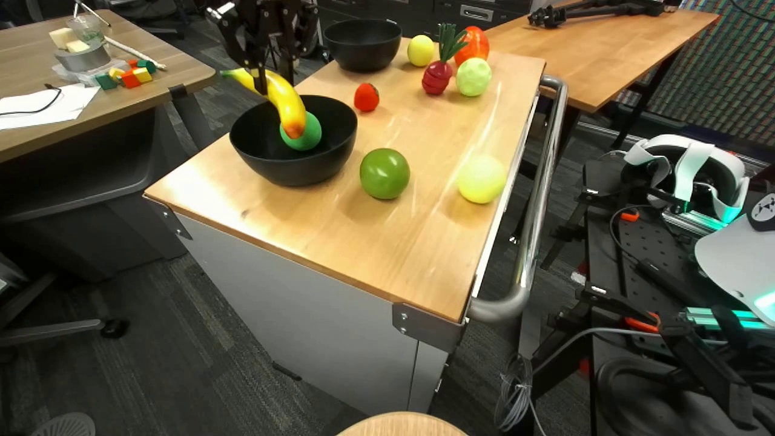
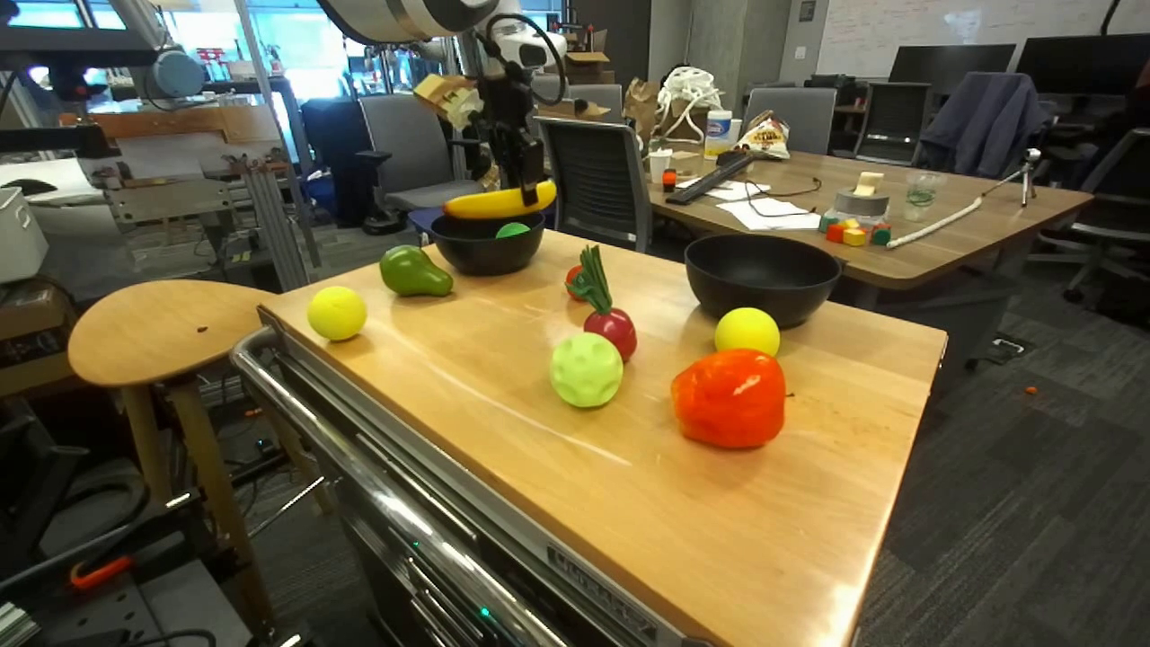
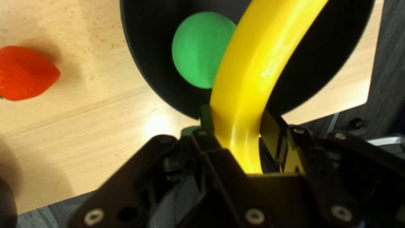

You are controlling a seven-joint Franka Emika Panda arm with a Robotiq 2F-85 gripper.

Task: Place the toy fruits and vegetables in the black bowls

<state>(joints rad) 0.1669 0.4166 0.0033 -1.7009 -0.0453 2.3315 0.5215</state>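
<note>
Banana [image 3: 256,72] gripped near one end in the gripper [image 3: 237,123], between fingers [image 3: 273,133] no farther apart than its own thickness, long free end over a black bowl [image 1: 296,172]. Inside that bowl, a green ball [image 3: 199,50]; whether in contact with the banana, cannot tell. Likely step in hand: delivery of this fruit, not yet released. Next, probably: part the fingers right away, letting the banana drop into the bowl, and rise clear. Close by on the wooden top [image 1: 339,242], a strawberry [image 1: 367,97] and a green pear-shaped toy [image 1: 384,174], then, nearer the edge, a yellow ball [image 1: 481,179]. Well apart from these, a leafy red root [image 2: 611,331], a pale green ball [image 2: 586,370], a red-orange pepper [image 2: 729,398], another yellow ball [image 2: 747,331] and a second black bowl [image 2: 795,301]. Left to place, seemingly: all seven of these toys. Farthest, on a separate desk [image 1: 184,69], coloured blocks [image 1: 129,79], probably no part of the job.
</note>
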